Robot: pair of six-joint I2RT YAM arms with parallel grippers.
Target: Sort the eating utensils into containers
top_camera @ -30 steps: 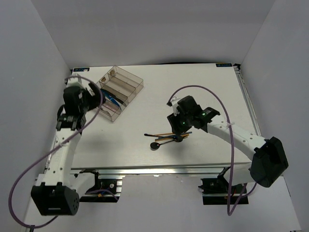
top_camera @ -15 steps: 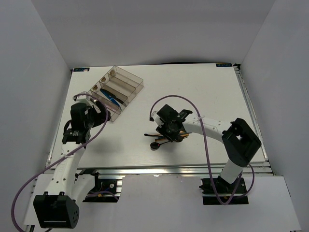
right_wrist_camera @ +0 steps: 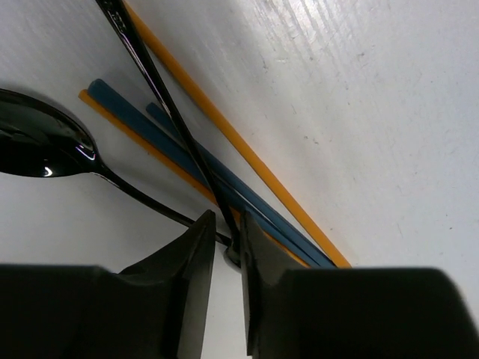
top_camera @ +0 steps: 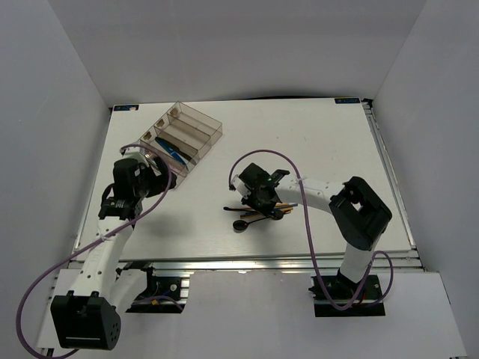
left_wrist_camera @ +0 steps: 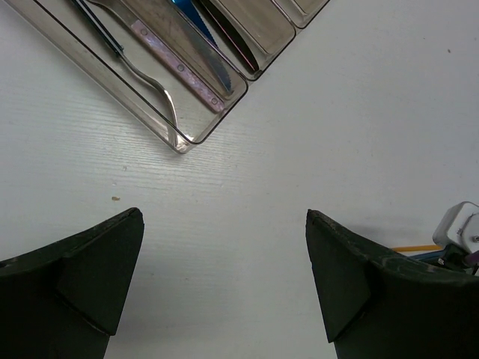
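The clear four-compartment tray (top_camera: pixel 203 129) stands at the back left; in the left wrist view its near corner (left_wrist_camera: pixel 191 138) shows a pink-handled fork (left_wrist_camera: pixel 179 71), a blue knife (left_wrist_camera: pixel 202 48) and a dark piece (left_wrist_camera: pixel 233 39). My left gripper (top_camera: pixel 155 169) is open and empty over bare table (left_wrist_camera: pixel 223 224), just short of the tray. My right gripper (top_camera: pixel 263 202) is down on the pile at mid-table. Its jaws (right_wrist_camera: pixel 228 241) are closing on the thin handle of a black spoon (right_wrist_camera: pixel 153 75). Under it lie orange chopsticks (right_wrist_camera: pixel 224 131), blue chopsticks (right_wrist_camera: pixel 176 142) and a second black spoon (right_wrist_camera: pixel 37 142).
A black spoon bowl (top_camera: pixel 240 224) lies just in front of the pile. The right arm's purple cable (top_camera: pixel 258 153) arcs above the pile. White walls close in the table at the back and sides.
My right gripper has moved left and down onto the pile and is closing on the spoon handle. My left gripper has drawn back from the tray toward the near side.
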